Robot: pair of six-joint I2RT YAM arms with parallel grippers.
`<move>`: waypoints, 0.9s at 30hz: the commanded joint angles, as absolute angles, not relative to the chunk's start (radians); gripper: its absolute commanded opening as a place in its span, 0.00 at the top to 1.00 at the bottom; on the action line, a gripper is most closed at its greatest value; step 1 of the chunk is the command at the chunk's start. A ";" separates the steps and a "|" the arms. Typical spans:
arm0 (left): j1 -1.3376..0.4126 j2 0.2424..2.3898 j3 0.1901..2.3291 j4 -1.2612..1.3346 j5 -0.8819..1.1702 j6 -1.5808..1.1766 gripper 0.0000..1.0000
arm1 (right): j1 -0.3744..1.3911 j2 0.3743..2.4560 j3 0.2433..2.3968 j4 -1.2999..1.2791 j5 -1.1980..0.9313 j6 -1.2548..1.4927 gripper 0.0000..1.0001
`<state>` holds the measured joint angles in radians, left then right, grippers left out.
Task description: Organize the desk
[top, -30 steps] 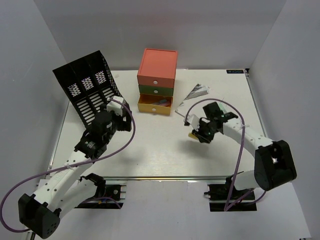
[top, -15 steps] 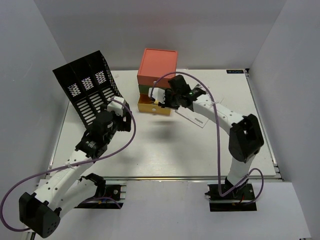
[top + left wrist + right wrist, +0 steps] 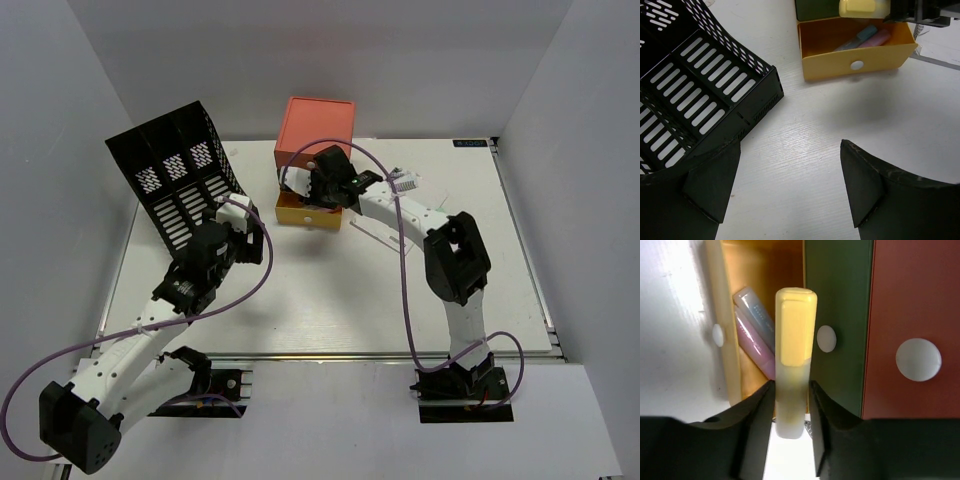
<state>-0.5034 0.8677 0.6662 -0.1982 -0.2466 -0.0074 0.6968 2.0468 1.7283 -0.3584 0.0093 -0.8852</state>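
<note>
The yellow highlighter [image 3: 795,360], likely light, stiff and slick, is pinched across its barrel by the right fingers [image 3: 756,415] above the open yellow drawer [image 3: 855,65] at the bench's [image 3: 330,300] 12 o'clock, while the left fingers [image 3: 865,185] are spread and empty.

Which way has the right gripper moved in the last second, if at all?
Yes. In the top view the right gripper swung up-left from the desk middle to the drawer unit, above its open yellow drawer.
</note>
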 commanded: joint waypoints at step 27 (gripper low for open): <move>-0.506 0.801 0.670 -0.176 -0.160 -0.002 0.11 | 0.078 1.634 1.338 -0.698 -0.195 -0.560 0.44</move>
<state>-0.5034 0.8200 0.6659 -0.1921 -0.1917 -0.0067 0.0837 1.6318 1.3560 -0.6266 -0.2028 -0.5507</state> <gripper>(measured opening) 0.894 0.517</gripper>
